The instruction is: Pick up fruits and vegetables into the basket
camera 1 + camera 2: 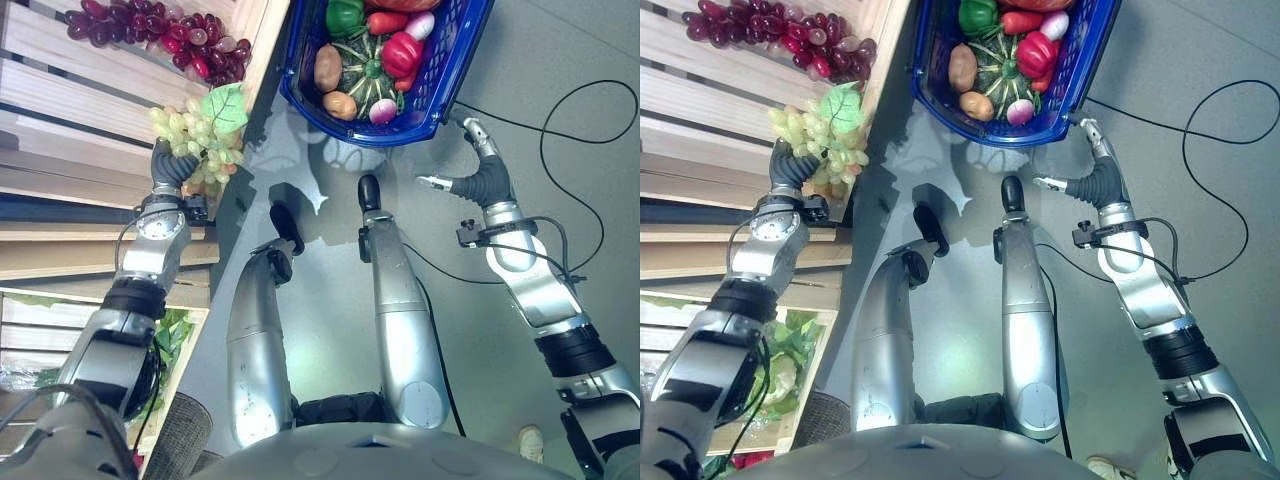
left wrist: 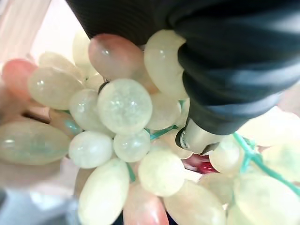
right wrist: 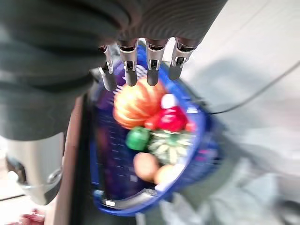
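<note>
A bunch of green grapes [image 1: 200, 138] with a cloth leaf sits at the edge of the wooden shelf [image 1: 70, 100]. My left hand [image 1: 172, 165] is under the bunch and curled into it. In the left wrist view the grapes [image 2: 124, 105] press right against the palm, with a finger [image 2: 197, 138] buried among them. The blue basket [image 1: 432, 108] stands on the floor at the top and holds peppers, potatoes, a striped squash [image 1: 365, 68] and a radish. My right hand [image 1: 482, 180] is open beside the basket's near right corner, its fingers [image 3: 140, 65] over the grey floor.
A bunch of red grapes [image 1: 160, 30] lies further back on the shelf. A lower crate of leafy greens [image 1: 780, 350] stands at the lower left. Grey floor stretches to the right of the basket.
</note>
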You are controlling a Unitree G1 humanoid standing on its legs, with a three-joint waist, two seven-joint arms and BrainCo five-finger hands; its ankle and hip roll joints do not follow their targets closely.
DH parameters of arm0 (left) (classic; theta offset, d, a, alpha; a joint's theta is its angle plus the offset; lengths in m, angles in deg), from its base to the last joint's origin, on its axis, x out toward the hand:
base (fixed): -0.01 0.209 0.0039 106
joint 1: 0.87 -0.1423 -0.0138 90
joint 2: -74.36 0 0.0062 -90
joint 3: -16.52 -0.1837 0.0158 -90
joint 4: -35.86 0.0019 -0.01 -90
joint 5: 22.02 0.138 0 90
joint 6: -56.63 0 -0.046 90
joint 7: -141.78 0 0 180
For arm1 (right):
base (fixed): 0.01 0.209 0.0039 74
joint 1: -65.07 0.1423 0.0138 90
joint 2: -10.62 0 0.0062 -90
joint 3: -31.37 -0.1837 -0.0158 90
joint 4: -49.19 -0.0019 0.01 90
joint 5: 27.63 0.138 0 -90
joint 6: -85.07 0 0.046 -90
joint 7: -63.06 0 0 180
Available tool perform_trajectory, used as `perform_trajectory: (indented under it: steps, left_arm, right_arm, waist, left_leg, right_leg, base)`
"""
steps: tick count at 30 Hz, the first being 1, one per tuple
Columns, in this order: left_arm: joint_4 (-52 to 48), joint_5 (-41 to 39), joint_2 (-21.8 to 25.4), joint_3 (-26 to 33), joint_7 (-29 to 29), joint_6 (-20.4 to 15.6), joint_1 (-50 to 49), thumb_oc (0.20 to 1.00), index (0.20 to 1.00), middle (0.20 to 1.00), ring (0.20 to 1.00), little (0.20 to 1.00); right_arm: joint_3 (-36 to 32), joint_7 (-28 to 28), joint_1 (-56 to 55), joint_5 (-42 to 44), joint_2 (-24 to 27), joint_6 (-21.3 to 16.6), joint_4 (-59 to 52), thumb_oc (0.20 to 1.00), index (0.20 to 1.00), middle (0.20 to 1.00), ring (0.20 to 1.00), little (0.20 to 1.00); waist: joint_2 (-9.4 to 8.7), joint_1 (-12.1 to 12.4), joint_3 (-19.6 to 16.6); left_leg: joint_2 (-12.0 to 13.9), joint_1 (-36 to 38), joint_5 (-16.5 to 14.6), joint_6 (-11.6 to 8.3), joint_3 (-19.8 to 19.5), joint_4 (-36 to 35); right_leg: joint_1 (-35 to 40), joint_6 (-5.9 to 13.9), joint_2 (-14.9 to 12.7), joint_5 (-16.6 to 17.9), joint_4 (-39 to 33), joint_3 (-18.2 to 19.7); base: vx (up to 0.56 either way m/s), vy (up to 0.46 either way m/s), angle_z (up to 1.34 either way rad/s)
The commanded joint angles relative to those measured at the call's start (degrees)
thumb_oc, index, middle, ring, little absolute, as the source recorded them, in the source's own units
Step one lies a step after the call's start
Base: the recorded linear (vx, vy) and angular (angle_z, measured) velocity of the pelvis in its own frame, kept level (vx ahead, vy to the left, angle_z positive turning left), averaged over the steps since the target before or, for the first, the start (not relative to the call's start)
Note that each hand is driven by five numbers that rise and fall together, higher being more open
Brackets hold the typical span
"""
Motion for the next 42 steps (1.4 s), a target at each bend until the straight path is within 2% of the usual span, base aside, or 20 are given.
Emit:
perform_trajectory:
  steps: [1,7,12,17,22,24,26,31,33,37,39,40,42]
  left_arm:
    - [-7.85,-1.45,-0.90,1.52,0.61,-6.76,-2.48,0.200,0.200,0.200,0.200,0.200]
    - [-18.49,0.42,-1.08,2.91,0.20,-8.75,-3.25,0.200,0.200,0.200,0.200,0.200]
    - [-25.07,1.23,-1.28,3.57,0.45,-8.77,-3.09,0.200,0.200,0.200,0.200,0.200]
    - [-28.22,0.13,-1.31,3.55,2.76,-9.26,-2.68,0.200,0.200,0.200,0.200,0.200]
    - [-33.48,-3.17,-2.29,2.22,9.91,-7.53,-1.76,0.200,0.200,0.200,0.200,0.200]
    - [-34.54,-5.95,-3.02,1.36,13.14,-6.44,-1.32,0.200,0.200,0.200,0.200,0.200]
    - [-35.60,-6.27,-4.14,0.22,14.07,-7.25,-0.74,0.200,0.200,0.200,0.200,0.200]
    - [-36.32,-5.97,-5.45,-0.55,11.46,-9.87,-0.05,0.200,0.200,0.200,0.200,0.200]
    - [-36.65,-4.21,-5.74,-0.59,8.83,-10.76,-0.51,0.200,0.200,0.200,0.200,0.200]
    - [-38.44,5.06,-5.44,-0.67,1.54,-8.62,-2.30,0.200,0.200,0.200,0.200,0.200]
    - [-39.73,9.41,-4.34,-0.31,-0.80,-6.25,-2.78,0.200,0.200,0.200,0.200,0.200]
    - [-40.34,10.04,-3.87,0.02,-0.77,-5.47,-2.58,0.200,0.200,0.200,0.200,0.200]
    - [-40.94,11.20,-3.84,-0.05,-0.64,-4.45,-2.97,0.200,0.200,0.200,0.200,0.200]
  right_arm:
    - [-0.29,-1.37,-2.43,-5.99,0.45,1.47,-3.59,1.000,1.000,1.000,1.000,1.000]
    - [3.80,-3.30,2.13,-11.18,-0.49,7.00,-5.08,1.000,1.000,1.000,1.000,1.000]
    - [7.54,-4.46,8.25,-14.50,-2.06,11.65,-5.55,1.000,1.000,1.000,1.000,1.000]
    - [9.10,-4.03,11.51,-14.66,-3.30,13.80,-5.78,1.000,1.000,1.000,1.000,1.000]
    - [11.36,-3.79,15.57,-16.11,-5.23,11.95,-6.09,1.000,1.000,1.000,1.000,1.000]
    - [12.40,-2.34,17.58,-15.96,-5.63,9.82,-6.05,1.000,1.000,1.000,1.000,1.000]
    - [13.22,-1.08,20.01,-14.48,-6.89,7.36,-6.17,1.000,1.000,1.000,1.000,1.000]
    - [13.42,3.29,21.90,-6.81,-9.25,5.74,-7.08,1.000,1.000,1.000,1.000,1.000]
    - [12.76,5.04,21.63,-2.47,-10.24,3.62,-8.41,1.000,1.000,1.000,1.000,1.000]
    - [10.27,0.11,19.41,2.41,-12.75,-2.34,-14.85,1.000,1.000,1.000,1.000,1.000]
    - [10.24,-4.97,18.53,5.30,-13.33,-3.04,-18.84,1.000,1.000,1.000,1.000,1.000]
    - [10.45,-6.20,18.92,6.37,-13.12,-2.72,-20.14,1.000,1.000,1.000,1.000,1.000]
    - [10.94,-7.47,18.56,8.03,-13.29,-2.16,-21.13,1.000,1.000,1.000,1.000,1.000]
  waist:
    - [-0.32,1.39,-2.86]
    - [1.01,2.95,-2.86]
    - [1.65,4.57,-2.86]
    - [1.80,5.32,-2.86]
    - [2.06,6.67,-2.86]
    - [2.27,7.14,-2.86]
    - [2.49,7.69,-2.86]
    - [2.65,8.24,-2.86]
    - [2.67,8.33,-2.86]
    - [2.48,8.24,-2.86]
    - [2.30,8.34,-2.86]
    - [2.17,8.38,-2.86]
    - [2.12,8.60,-2.86]
  left_leg:
    - [-3.51,4.34,-3.21,1.86,1.98,-5.15]
    - [-4.47,6.17,-2.86,1.78,1.42,-6.05]
    - [-5.17,7.56,-2.73,1.77,0.81,-6.43]
    - [-5.41,8.48,-2.98,1.90,0.50,-6.22]
    - [-6.04,9.64,-3.13,2.35,-0.12,-6.29]
    - [-6.22,10.01,-3.06,2.43,-0.28,-6.56]
    - [-6.50,10.17,-2.92,2.51,-0.53,-6.70]
    - [-6.82,10.66,-2.75,2.55,-0.84,-7.28]
    - [-6.88,10.90,-2.79,2.58,-0.94,-7.45]
    - [-6.99,10.82,-3.06,2.64,-1.27,-7.25]
    - [-7.05,10.46,-2.97,2.68,-1.38,-6.89]
    - [-6.90,9.20,-1.65,2.98,-0.90,-6.90]
    - [-6.99,10.28,-3.41,2.79,-1.38,-6.00]
  right_leg:
    - [2.72,0.18,2.93,-4.29,0.00,-4.18]
    - [4.67,-0.50,2.56,-4.89,-0.34,-4.41]
    - [6.53,-0.97,2.17,-5.28,-0.66,-5.00]
    - [7.59,-1.00,1.86,-5.45,-0.40,-5.39]
    - [8.91,-1.09,1.54,-5.39,-0.59,-5.98]
    - [9.33,-1.10,1.34,-5.31,-0.87,-6.22]
    - [9.63,-1.16,1.17,-5.17,-1.09,-6.56]
    - [10.06,-1.16,1.08,-5.09,-1.40,-6.95]
    - [10.29,-1.09,0.99,-5.05,-1.46,-7.09]
    - [10.58,-0.85,0.92,-5.02,-1.55,-7.28]
    - [10.60,-0.84,0.80,-4.73,-1.76,-7.45]
    - [9.58,-1.27,0.59,-3.38,-2.18,-7.95]
    - [10.70,-0.90,0.63,-5.08,-1.22,-7.72]
  base:
    - [-0.01,0.036,0.02]
    - [-0.01,0.027,0.06]
    - [0.00,-0.005,0.03]
    - [0.01,-0.021,0.10]
    - [0.00,-0.028,0.04]
    - [-0.01,-0.032,0.11]
    - [-0.02,-0.030,0.08]
    - [-0.01,-0.017,0.03]
    - [0.00,0.000,0.00]
    - [-0.01,-0.009,0.00]
    - [-0.06,-0.051,0.04]
    - [-0.02,-0.037,0.05]
    - [0.03,-0.037,0.10]
